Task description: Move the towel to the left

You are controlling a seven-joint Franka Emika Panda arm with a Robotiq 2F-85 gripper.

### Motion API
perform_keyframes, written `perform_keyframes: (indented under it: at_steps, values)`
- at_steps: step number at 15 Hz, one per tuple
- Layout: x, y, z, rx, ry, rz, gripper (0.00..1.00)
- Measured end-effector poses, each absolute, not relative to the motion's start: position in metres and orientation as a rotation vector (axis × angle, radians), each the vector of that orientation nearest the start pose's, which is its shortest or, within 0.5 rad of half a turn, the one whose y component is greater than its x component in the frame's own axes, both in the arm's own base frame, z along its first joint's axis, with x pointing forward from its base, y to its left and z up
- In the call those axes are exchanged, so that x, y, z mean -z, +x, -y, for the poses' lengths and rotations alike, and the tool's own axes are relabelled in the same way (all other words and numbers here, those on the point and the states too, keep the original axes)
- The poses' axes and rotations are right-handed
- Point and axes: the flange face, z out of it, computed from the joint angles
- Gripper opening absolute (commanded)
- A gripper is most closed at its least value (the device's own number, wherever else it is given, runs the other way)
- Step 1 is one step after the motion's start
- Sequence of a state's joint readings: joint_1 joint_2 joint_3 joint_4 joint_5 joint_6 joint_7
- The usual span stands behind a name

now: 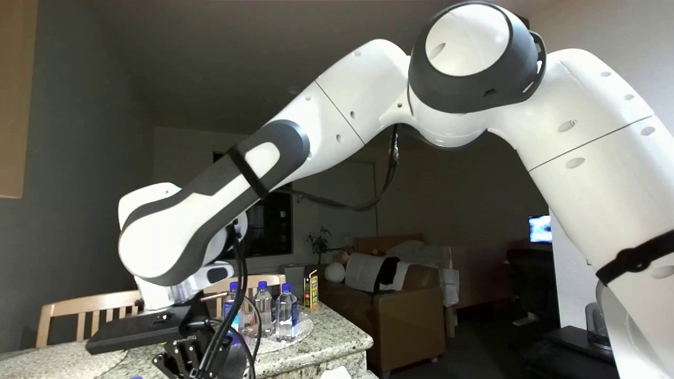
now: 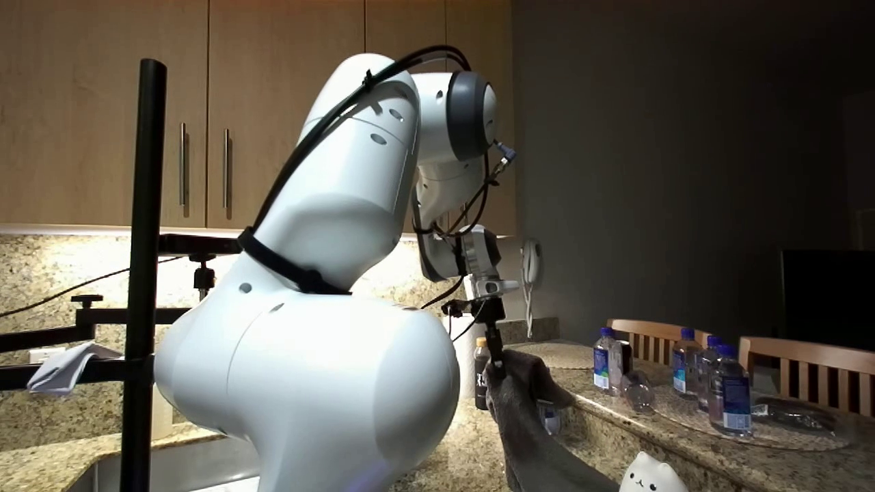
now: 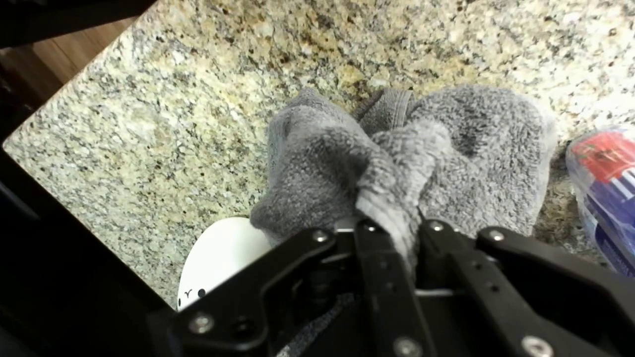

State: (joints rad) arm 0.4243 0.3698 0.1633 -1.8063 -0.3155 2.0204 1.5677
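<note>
While the white arm (image 1: 363, 89) is arching overhead, the gripper (image 3: 403, 229) is pointing downward and pinching a fold of the grey towel (image 2: 530, 437). Its fingers (image 3: 382, 282) are standing close together, with only the thickness of the cloth separating them. The towel is hanging in limp folds beneath the gripper, and in an exterior view its lower end is running out past the bottom edge; whether any of it is touching the granite counter (image 3: 198, 124) cannot be told. To the left of the gripper in the wrist view, a white figure (image 3: 223, 248) with a small face is showing just beside the towel. To the right of the gripper there, a printed plastic package (image 3: 603, 198) is lying near the cloth. In both exterior views, bottles (image 2: 735, 400) with blue caps are standing to the gripper's right, on a raised granite ledge (image 2: 724, 461). An orange-capped bottle (image 2: 480, 383) is showing just left of the gripper in an exterior view, wooden cabinets (image 2: 287, 102) are hanging higher than it, and wooden chairs (image 2: 806, 351) are standing beyond the blue-capped bottles.
</note>
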Motion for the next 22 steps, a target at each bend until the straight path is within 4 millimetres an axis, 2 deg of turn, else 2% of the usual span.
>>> perform_keyframes:
  at_steps: [6, 14, 15, 17, 22]
  values:
    - [-0.292, 0.526, -0.335, 0.174, -3.058, -1.322, 0.09]
    - [-0.249, 0.516, -0.346, 0.051, -3.053, -1.327, 0.09]
    - [-0.244, 0.514, -0.348, 0.036, -3.057, -1.326, 0.35]
    - [-0.236, 0.51, -0.351, 0.009, -3.064, -1.325, 0.42]
    - [-0.226, 0.505, -0.356, -0.01, -3.079, -1.314, 0.74]
